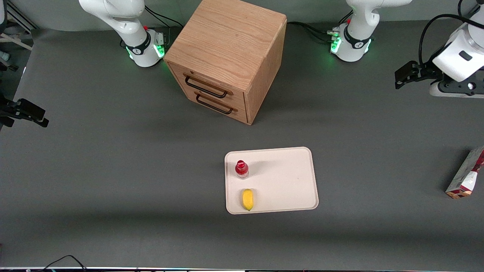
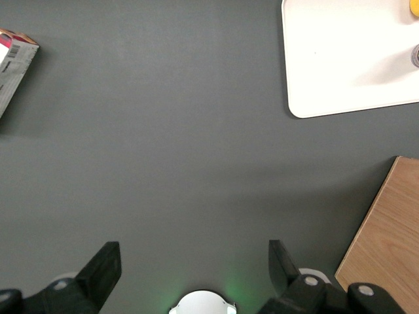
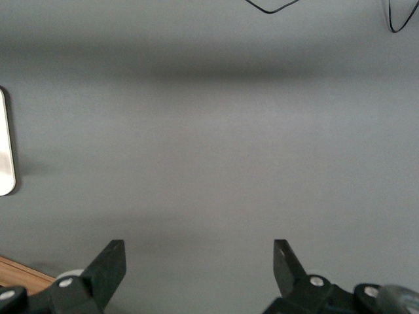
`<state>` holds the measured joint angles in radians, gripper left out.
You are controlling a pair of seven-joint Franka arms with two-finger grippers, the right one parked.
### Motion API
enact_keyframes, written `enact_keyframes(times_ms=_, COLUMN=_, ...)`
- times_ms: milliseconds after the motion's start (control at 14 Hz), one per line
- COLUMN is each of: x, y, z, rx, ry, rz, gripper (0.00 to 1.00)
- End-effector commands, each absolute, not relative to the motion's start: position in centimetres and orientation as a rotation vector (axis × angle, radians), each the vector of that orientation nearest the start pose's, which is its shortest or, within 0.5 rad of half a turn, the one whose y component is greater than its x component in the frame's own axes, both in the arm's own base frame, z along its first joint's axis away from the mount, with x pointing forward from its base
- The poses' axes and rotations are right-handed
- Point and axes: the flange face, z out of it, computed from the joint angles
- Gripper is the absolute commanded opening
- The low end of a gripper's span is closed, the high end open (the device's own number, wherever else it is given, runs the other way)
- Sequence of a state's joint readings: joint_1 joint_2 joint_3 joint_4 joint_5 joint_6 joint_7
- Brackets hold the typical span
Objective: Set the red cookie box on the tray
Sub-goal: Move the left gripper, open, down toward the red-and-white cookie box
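While the gripper point(image 2: 194, 261) is held wide open and empty above bare table, well apart from the red cookie box point(image 1: 467, 175) at the working arm's end, the box's narrow width should be straddled squarely before any carry to the tray point(image 1: 287, 177).

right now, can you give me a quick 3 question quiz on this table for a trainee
1. True or false: the red cookie box already lies on the tray.
2. Which two things sit on the tray? A) small red-capped bottle and yellow item B) two cartons C) a cup and a spoon
3. Fill in: the gripper hangs above bare table with its fingers ____.

Key: 1 false, the box lies on the table toward the working arm's end. 2 A. 3 open.
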<state>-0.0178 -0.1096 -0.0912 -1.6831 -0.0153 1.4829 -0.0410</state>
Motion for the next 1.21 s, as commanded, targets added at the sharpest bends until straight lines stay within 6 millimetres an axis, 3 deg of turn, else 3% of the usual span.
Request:
enact_keyframes(times_ms=0, x=50.6, y=-5.5, z=63.1, rx=-3.122, ry=0.095, rz=0.162, gripper=1.0)
enact_keyframes(times_ms=214, x=51.2, y=-4.9, z=63.2, rx=-3.098, ry=0.053, rz=0.143, gripper=1.0)
enact_keyframes(times_ms=286, x=51.6, y=-3.5, z=63.1, rx=-3.082, ry=0.021, rz=0.137, gripper=1.0)
enact_keyframes(times_ms=429, x=52.9, y=1.7, z=62.8, rx=-3.073, ry=-0.057, rz=0.116, gripper=1.0)
enact_keyframes(times_ms=714, x=56.7, y=11.7, z=60.7, rx=-3.064, ry=0.241, rz=0.15, gripper=1.0)
enact_keyframes(times_ms=929, x=59.4, y=18.3, z=55.6, rx=-3.001, ry=0.572, rz=0.199, gripper=1.0)
enact_keyframes(times_ms=1143, x=62.0, y=23.5, z=48.7, rx=-2.913, ry=0.808, rz=0.196, gripper=1.0)
